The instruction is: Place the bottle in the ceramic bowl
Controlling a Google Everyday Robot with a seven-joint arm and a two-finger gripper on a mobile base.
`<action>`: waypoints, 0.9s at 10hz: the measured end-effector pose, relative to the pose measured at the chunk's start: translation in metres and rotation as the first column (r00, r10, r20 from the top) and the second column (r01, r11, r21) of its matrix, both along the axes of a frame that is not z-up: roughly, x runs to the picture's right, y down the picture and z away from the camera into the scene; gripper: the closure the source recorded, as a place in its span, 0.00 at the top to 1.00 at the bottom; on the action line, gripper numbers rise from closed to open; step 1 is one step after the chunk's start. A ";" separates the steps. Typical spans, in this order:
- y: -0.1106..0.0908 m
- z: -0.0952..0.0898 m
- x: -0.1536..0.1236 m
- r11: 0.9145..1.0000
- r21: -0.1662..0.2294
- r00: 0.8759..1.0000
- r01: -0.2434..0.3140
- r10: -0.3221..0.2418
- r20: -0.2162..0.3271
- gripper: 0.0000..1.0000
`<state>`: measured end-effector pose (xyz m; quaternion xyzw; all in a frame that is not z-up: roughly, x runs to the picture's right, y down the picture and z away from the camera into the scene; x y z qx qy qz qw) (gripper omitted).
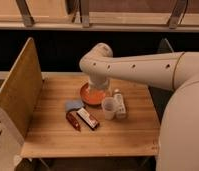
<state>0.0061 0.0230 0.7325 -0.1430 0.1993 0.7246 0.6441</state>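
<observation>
The bottle is small and pale with a white cap. It lies on the wooden table just right of the white cup. The orange-red ceramic bowl sits left of them, near the table's far edge. My white arm reaches in from the right and bends down over the bowl. My gripper is at the arm's lower end, well above the bowl's far side, mostly hidden by the arm. It is a short way left of the bottle and apart from it.
A flat red-and-white packet and a dark red packet lie in front of the bowl. A blue-grey item lies left of the bowl. A tall wooden side panel stands at the table's left. A dark gap runs behind the table.
</observation>
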 end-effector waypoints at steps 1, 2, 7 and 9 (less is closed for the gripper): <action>0.000 -0.001 -0.001 1.000 0.000 1.000 0.002 -0.002 0.002 0.65; 0.000 0.002 -0.012 1.000 0.006 0.999 0.018 -0.018 0.031 0.65; -0.027 0.058 0.007 0.997 0.067 0.996 -0.035 0.029 0.085 0.65; -0.035 0.074 0.056 0.994 0.079 0.996 -0.076 0.072 0.048 0.65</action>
